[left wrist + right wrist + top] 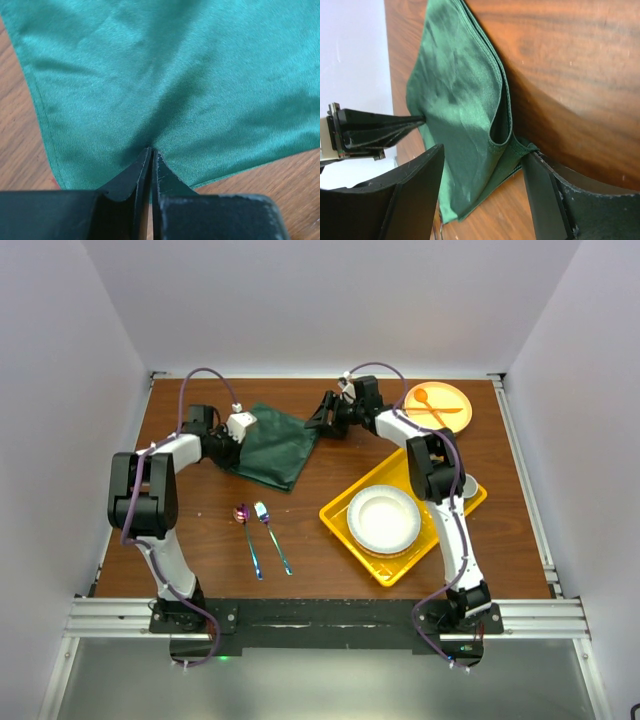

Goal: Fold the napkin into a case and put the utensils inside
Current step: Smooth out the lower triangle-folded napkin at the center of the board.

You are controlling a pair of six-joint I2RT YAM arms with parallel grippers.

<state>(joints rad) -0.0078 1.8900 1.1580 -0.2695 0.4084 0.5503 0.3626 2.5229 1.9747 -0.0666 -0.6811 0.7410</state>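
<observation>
The dark green napkin (275,447) lies folded in layers on the far part of the table. My left gripper (238,437) is shut on its left edge; in the left wrist view the closed fingertips (151,151) pinch the cloth (175,75). My right gripper (320,421) is open at the napkin's right corner. In the right wrist view its jaws (484,154) stand on either side of the layered corner (455,100), and the right finger touches the hem. The iridescent spoon (247,535) and fork (271,537) lie side by side on the wood, nearer the front.
A yellow tray (345,512) holding a white plate (383,518) sits right of centre. An orange plate (452,400) with an orange spoon and fork is at the back right. A small grey cup (468,485) stands in the tray. White walls enclose the table.
</observation>
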